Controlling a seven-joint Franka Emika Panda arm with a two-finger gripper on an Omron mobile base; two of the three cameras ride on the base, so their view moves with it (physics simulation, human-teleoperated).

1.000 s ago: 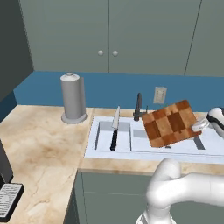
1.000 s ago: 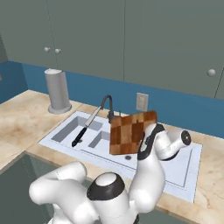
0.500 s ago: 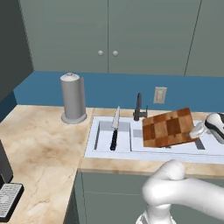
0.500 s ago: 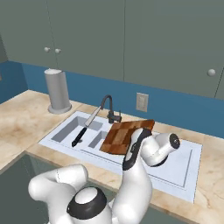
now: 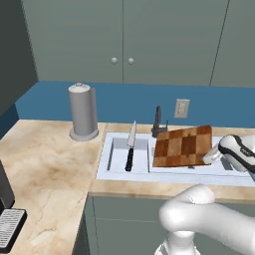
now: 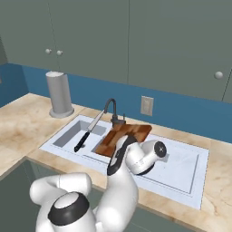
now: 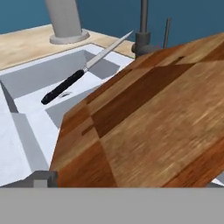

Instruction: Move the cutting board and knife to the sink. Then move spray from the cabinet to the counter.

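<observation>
Checkerboard wooden cutting board (image 5: 182, 146) lies in the pale sink (image 5: 115, 169) beside the black-handled knife (image 5: 130, 152); jaws apart.

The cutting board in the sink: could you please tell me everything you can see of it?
The cutting board is a rectangular wooden slab, a checkerboard of light and dark brown squares with visible grain. It lies in the pale sink, in the basin right of the knife, apart from it. It looks tilted, its far edge raised near the dark faucet. The arm's end sits close at its right edge; whether anything touches it I cannot tell.
</observation>
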